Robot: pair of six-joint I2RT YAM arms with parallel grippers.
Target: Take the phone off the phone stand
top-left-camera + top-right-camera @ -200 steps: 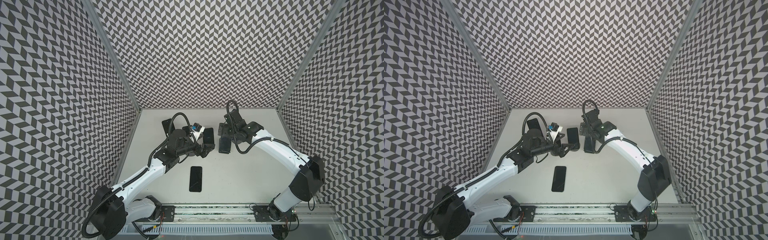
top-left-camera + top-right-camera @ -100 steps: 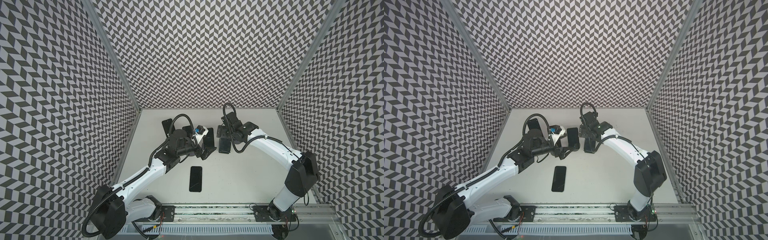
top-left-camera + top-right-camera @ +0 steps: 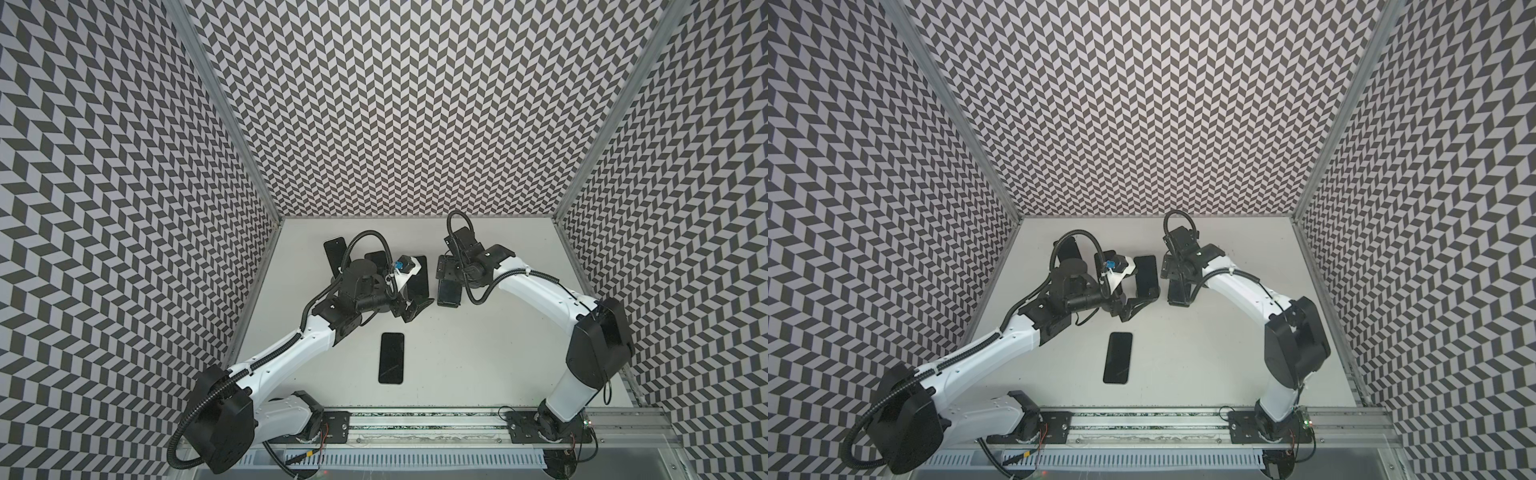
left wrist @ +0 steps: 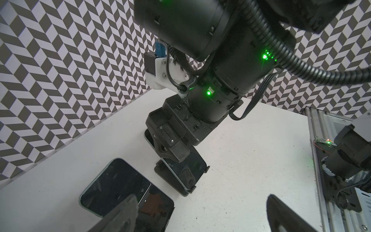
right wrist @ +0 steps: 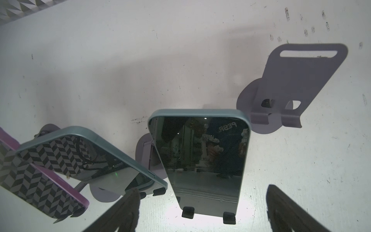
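The phone [image 5: 200, 160] is dark with a teal rim. It leans upright on a grey phone stand [image 4: 170, 181], its lower edge in two black tabs. In both top views it is the dark slab [image 3: 449, 296] [image 3: 1179, 297] under my right gripper [image 3: 449, 284]. The right gripper [image 5: 202, 189] is open and straddles the phone's upper part, with a gap on each side; the left wrist view shows one of its fingers [image 4: 174, 153] over the phone [image 4: 184, 170]. My left gripper [image 3: 417, 311] [image 4: 202, 200] is open, empty and low, left of this stand.
A second teal-rimmed phone [image 5: 90, 158] [image 3: 417, 276] leans on its stand just left of the target. A purple-cased phone [image 5: 40, 190] stands beyond it. An empty grey stand [image 5: 301, 84] is nearby. A black phone [image 3: 391, 358] lies flat toward the front. Patterned walls enclose three sides.
The right gripper's jaws have widened around the phone and its elbow has swung slightly left. The left gripper has drawn back a little toward the front.
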